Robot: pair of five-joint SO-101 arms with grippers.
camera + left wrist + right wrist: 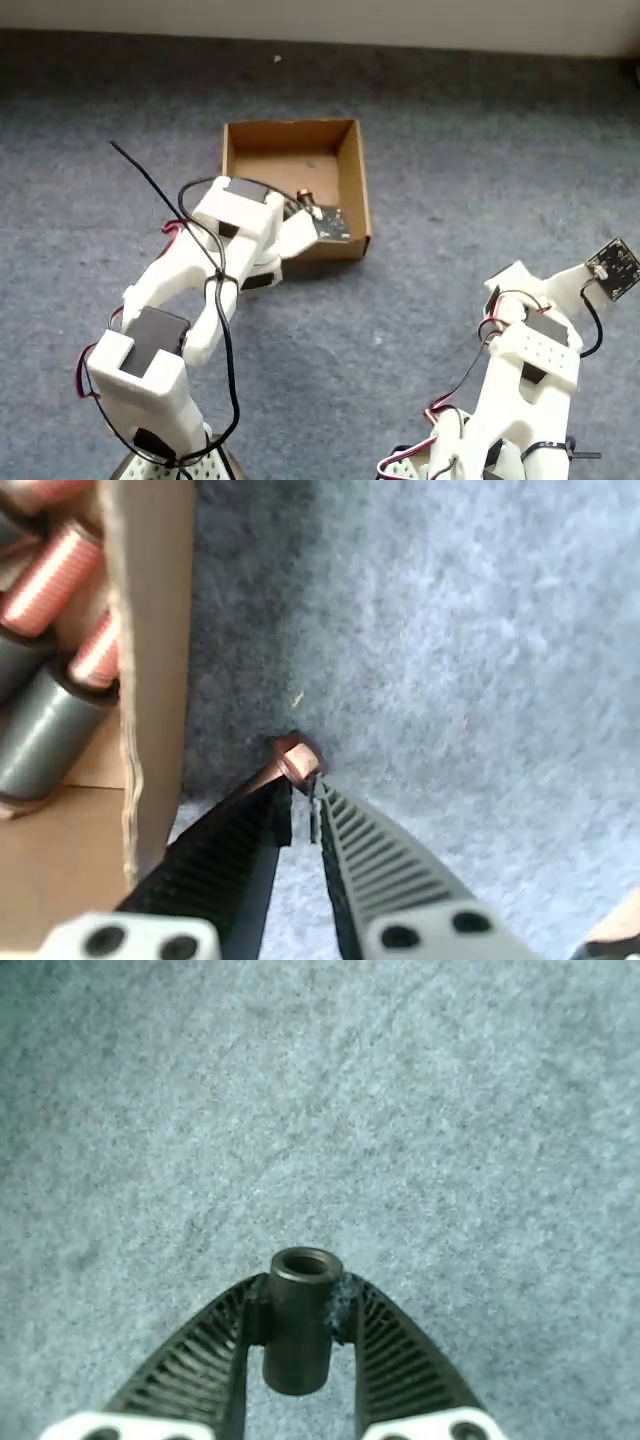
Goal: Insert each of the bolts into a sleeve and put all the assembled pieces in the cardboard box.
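The left hand [303, 798] is closed on 1 copper-coloured bolt [297, 761] and grips it at the very tips of its 2 fingers. The head of the bolt points away from the hand. In the left wrist view the bolt is above the grey desk [480, 630], just beside the outer wall of the cardboard box [150, 680]. Whether it touches the wall, I cannot tell.

Inside the box lie assembled pieces [45, 720]. At least 2 grey sleeves with copper threaded ends coming out of them can be seen there, close to each other and near this wall.

The right hand [300, 1295] is closed around 1 dark sleeve [300, 1330]. It holds the sleeve between both fingers, with the open hole at the far end, over the bare grey desk.

In the high view the left arm [230, 240] is stretched to the front side of the box, near its left corner. The right arm [530, 370] is well apart from the box, at the lower right of the desk.
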